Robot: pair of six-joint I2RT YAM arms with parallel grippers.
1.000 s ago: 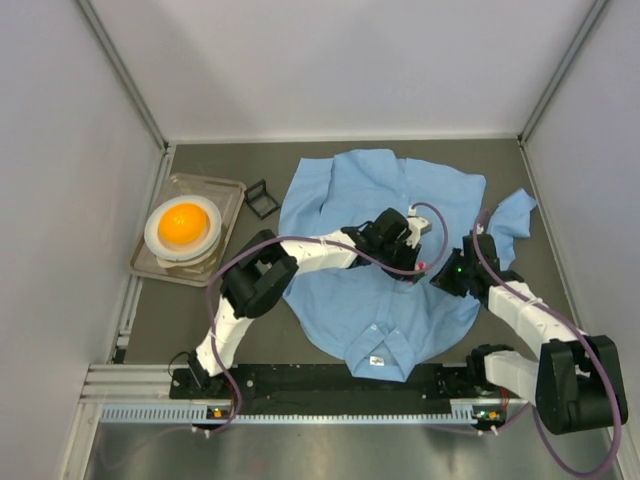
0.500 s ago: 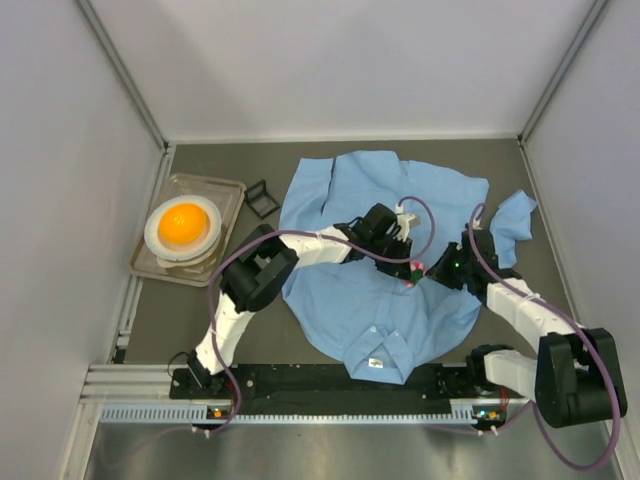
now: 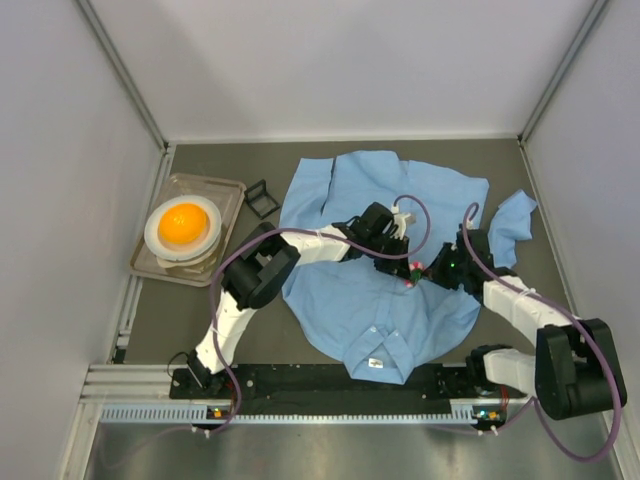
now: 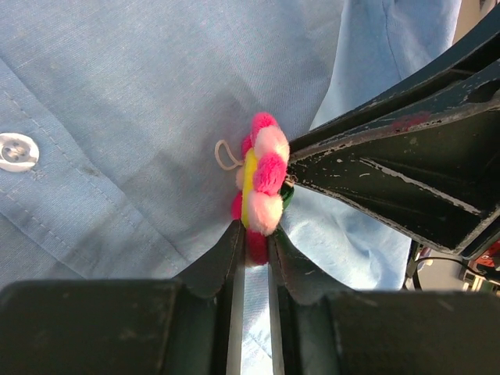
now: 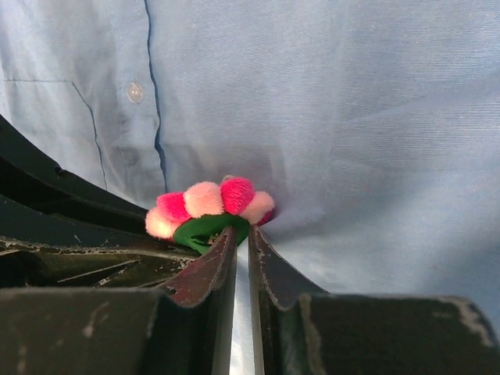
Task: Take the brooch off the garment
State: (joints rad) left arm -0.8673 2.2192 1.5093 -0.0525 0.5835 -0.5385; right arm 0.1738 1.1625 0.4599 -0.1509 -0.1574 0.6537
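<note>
The garment (image 3: 350, 200) is a light blue shirt spread flat in the middle of the table. The brooch (image 3: 411, 274), a small flower with pink petals, stands up on its right half. In the left wrist view the brooch (image 4: 262, 187) is seen edge-on, and my left gripper (image 4: 254, 244) is shut on its lowest petal. In the right wrist view the brooch (image 5: 209, 205) shows a green backing, and my right gripper (image 5: 242, 234) is shut at that backing where it meets the cloth. The two grippers meet tip to tip over the shirt (image 5: 375, 117).
A metal tray (image 3: 232, 190) at the left holds a white dish with an orange ball (image 3: 183, 224). A small black frame (image 3: 262, 198) lies between the tray and the shirt. Walls close in the table on three sides.
The right gripper has shifted a little to the left, and both grippers are still together at the brooch. The shirt's right side has been pulled slightly along with the right gripper.
</note>
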